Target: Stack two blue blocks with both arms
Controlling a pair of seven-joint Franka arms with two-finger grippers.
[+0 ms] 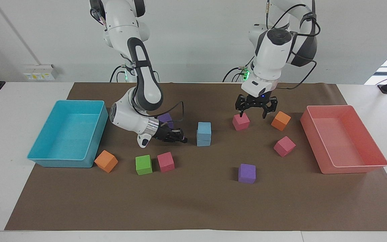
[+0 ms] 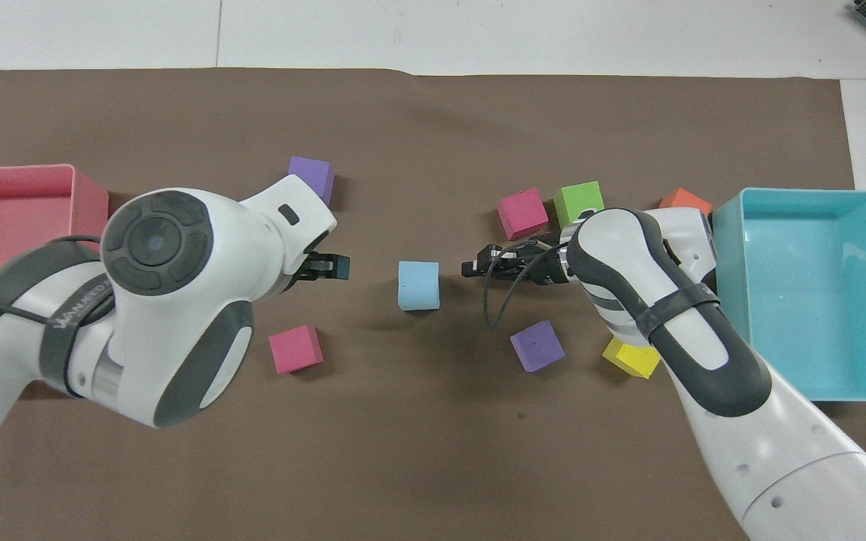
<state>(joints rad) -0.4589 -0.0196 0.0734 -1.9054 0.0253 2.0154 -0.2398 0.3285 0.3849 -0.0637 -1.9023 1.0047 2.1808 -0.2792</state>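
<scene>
blue blocks [image 1: 204, 133] stacked, left hand [image 1: 256, 109] spread, raised; right hand [image 1: 177, 136] beside

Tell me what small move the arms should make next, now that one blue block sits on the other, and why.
Probably just draw the right gripper away from the blue stack: the upper blue block rests squarely on the lower one, neither gripper touches it, and the left gripper hangs open over a pink cube.

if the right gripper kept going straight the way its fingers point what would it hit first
The right gripper lies low over the mat, pointing sideways at the stacked blue blocks. Going straight on, it would probably meet that stack first, likely near the lower block, though its exact height is hard to judge.
</scene>
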